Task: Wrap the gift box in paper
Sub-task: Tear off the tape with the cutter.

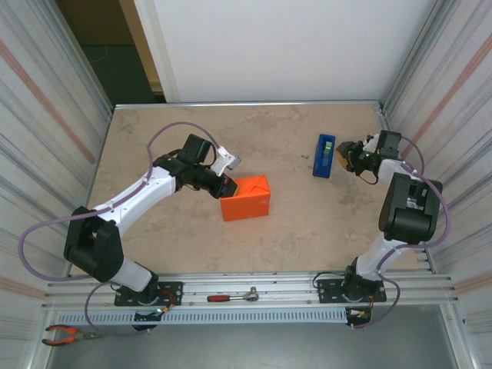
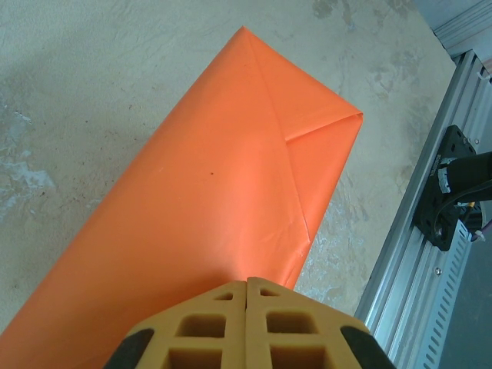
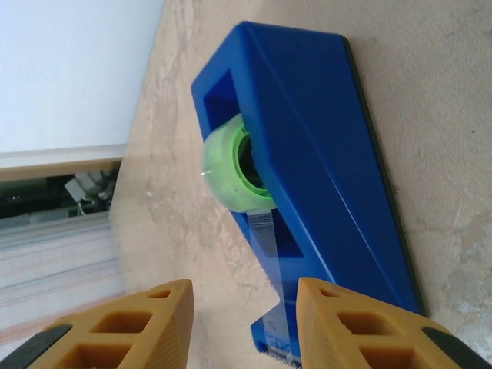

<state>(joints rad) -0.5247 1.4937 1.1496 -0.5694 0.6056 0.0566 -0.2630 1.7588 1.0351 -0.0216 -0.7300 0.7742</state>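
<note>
The orange paper (image 1: 246, 198) is folded into a box-shaped parcel in the middle of the table, and the gift box is hidden inside it. In the left wrist view the paper (image 2: 207, 200) shows a triangular end flap folded over. My left gripper (image 1: 228, 187) is shut, and its closed tips (image 2: 247, 281) rest against the parcel's left end with nothing between them. My right gripper (image 1: 344, 156) is open at the cutter end of the blue tape dispenser (image 3: 307, 138). A clear tape strip (image 3: 265, 238) runs from the green roll (image 3: 231, 165) down between the open fingers of that gripper (image 3: 244, 286).
The tape dispenser (image 1: 324, 155) stands at the back right of the table. A red-handled ratchet (image 1: 233, 296) lies on the front rail between the arm bases, and orange pliers (image 1: 68, 334) lie at the front left. Corrugated walls close in both sides.
</note>
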